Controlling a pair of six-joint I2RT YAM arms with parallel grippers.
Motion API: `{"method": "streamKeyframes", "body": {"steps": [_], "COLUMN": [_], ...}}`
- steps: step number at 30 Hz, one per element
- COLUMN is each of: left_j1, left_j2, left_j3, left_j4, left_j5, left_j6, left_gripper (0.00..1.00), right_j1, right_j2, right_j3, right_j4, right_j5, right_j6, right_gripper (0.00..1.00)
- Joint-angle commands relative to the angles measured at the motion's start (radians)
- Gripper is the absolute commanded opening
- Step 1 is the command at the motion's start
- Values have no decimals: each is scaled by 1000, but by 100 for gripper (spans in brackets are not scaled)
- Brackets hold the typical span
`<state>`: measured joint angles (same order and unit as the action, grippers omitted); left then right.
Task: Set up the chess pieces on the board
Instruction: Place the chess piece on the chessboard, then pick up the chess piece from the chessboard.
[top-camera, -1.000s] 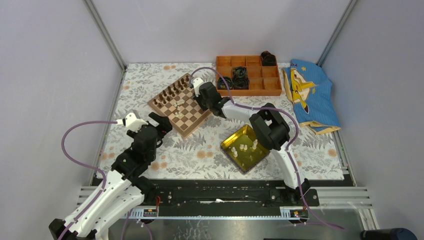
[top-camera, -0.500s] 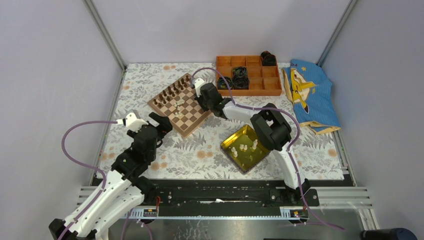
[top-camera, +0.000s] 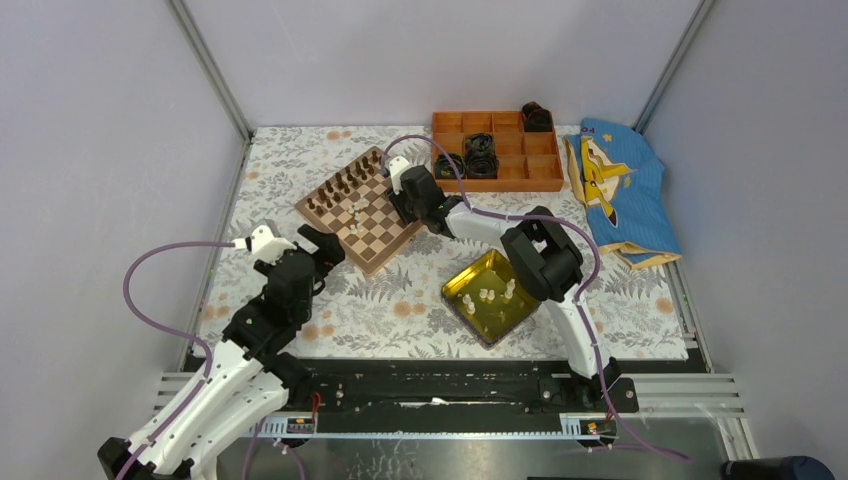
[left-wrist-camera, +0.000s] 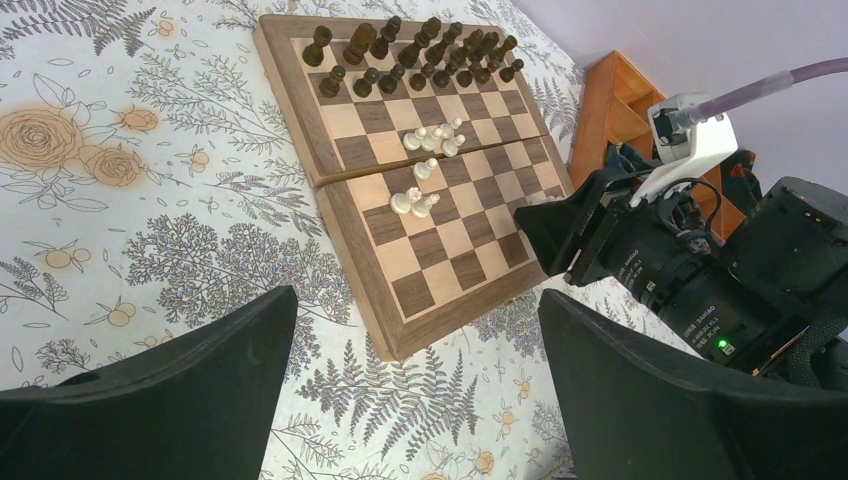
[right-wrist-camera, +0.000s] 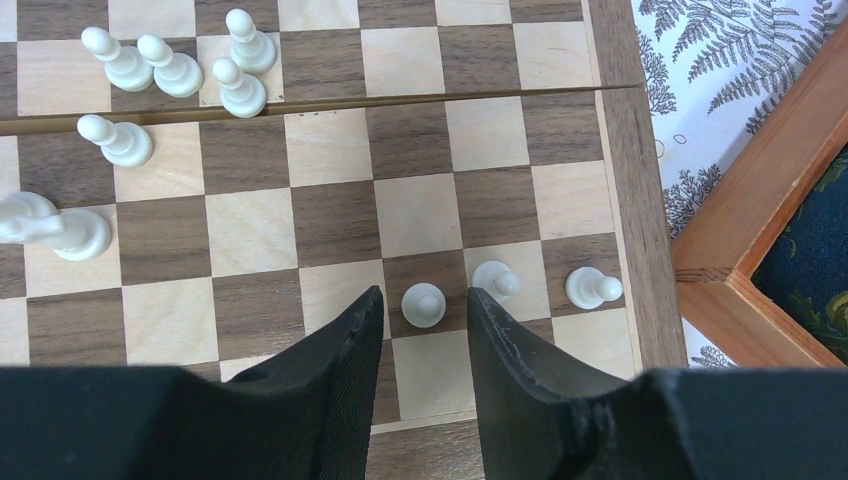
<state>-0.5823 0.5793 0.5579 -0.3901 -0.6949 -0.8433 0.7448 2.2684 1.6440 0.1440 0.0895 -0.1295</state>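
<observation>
1. Left tool (left-wrist-camera: 417, 300) hangs spread wide over the board's (left-wrist-camera: 345, 120) near corner. The white pieces (left-wrist-camera: 425, 140) stand ahead of it, mid-board.
2. Right tool (right-wrist-camera: 422, 300) is parted and pinches nothing. One pawn (right-wrist-camera: 422, 306) stands upright between its fingers, with a gap at each side.
3. Two more pawns (right-wrist-camera: 493, 280) stand just right of that tool, near the board's edge.

Tally by kind
One board (top-camera: 375, 245), about ten cream-white chess pieces (right-wrist-camera: 422, 303) on it, two rows of dark pieces (left-wrist-camera: 400, 60), one yellow tray (top-camera: 505, 318), one orange box (top-camera: 510, 170).
</observation>
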Motion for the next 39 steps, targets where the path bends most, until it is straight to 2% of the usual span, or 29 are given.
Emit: {"method": "streamKeyframes", "body": {"steps": [1, 26, 39], "left_j1": [-5, -5, -5], "left_j2": [-11, -28, -42], "left_j3": [-10, -16, -10], "left_j4": [6, -5, -21], "left_j5": [0, 1, -6], "left_j6": [-14, -25, -28], "left_gripper": [99, 99, 99], "right_j1": [-8, 28, 71], "right_j2": [-86, -175, -90], "right_j3": [17, 14, 146], "right_j4": [17, -40, -198], "right_j5": [6, -86, -324], "right_j6": [-2, -18, -86], "right_gripper": [44, 42, 43]}}
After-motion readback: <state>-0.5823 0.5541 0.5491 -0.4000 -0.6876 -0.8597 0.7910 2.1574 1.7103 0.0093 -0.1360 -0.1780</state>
